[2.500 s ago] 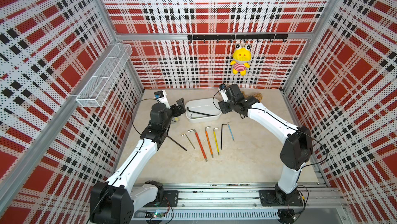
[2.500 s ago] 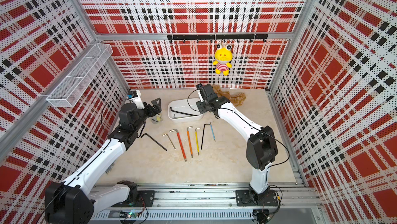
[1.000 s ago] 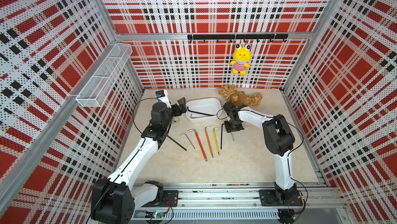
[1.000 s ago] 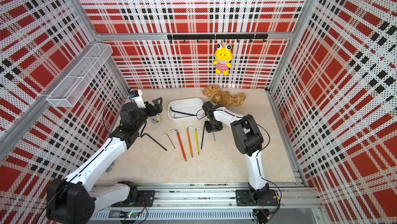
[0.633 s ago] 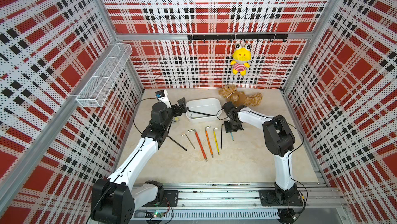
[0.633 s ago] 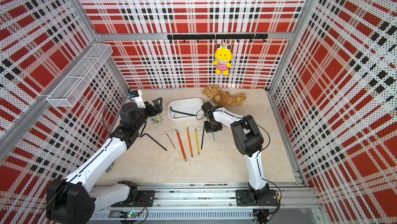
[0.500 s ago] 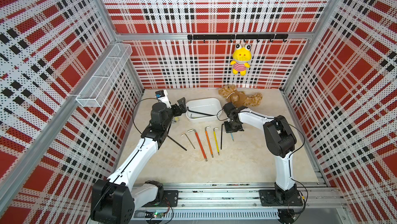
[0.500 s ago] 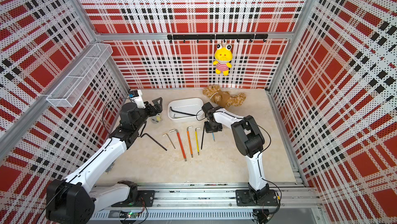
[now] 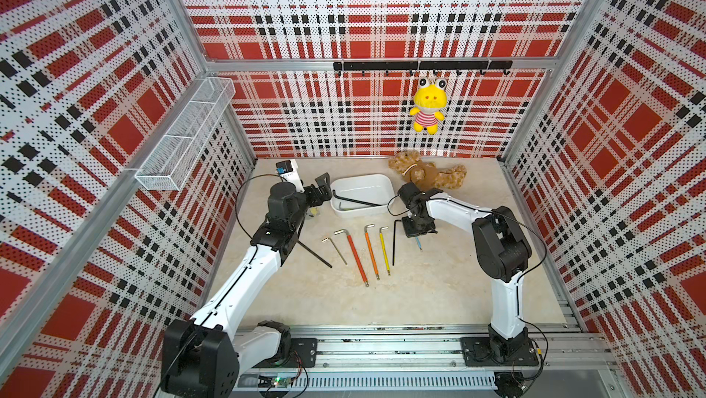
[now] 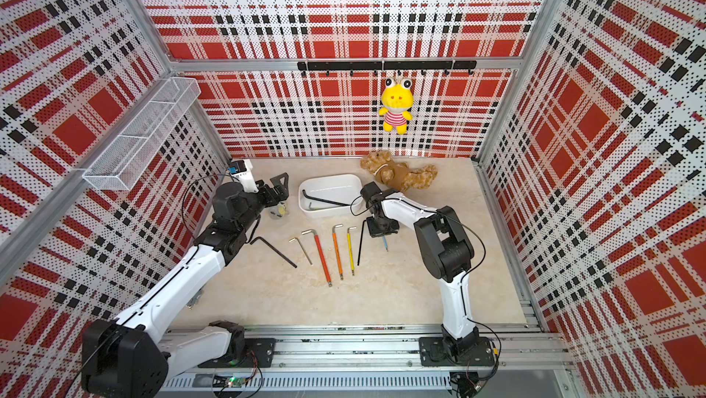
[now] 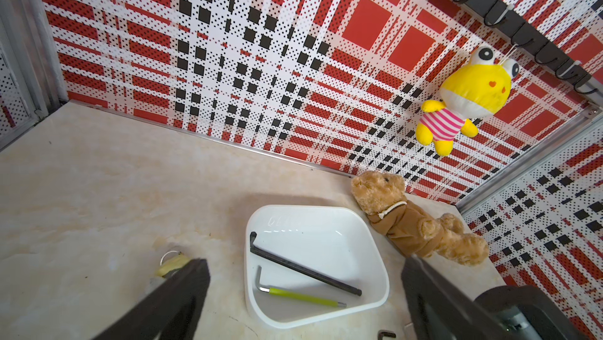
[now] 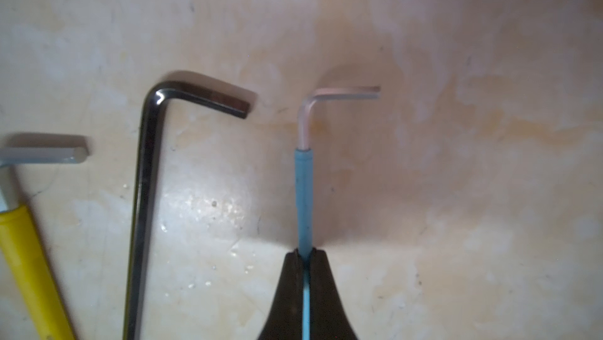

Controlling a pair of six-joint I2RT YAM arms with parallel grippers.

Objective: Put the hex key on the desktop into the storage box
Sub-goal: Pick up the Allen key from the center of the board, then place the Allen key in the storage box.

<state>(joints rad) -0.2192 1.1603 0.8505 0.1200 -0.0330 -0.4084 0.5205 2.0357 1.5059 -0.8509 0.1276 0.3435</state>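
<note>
The right gripper was down at the desk, its jaws clamped together on the sleeved shaft of the blue key. It held the key well back from the bend, so the short arm stuck out free ahead. The key seemed to be just coming up off the desk. Pinching the thin shaft from above was probably the only hold that a flat key allows.

The box sat just beyond the gripper, toward the back wall. A dark key and a green key already lay in it, both toward one side, so there looked to be room for another.

The left gripper hung beside the box's other end with its jaws wide apart and empty, likely kept out of the way.

A black key lay just beside the blue one, parallel and apart. A yellow key lay past that. A straight lift would likely avoid dragging either. The box's near wall stood between the gripper and the box floor and would need clearing. The bear lay near the box's back corner, close to the right arm's elbow side.
</note>
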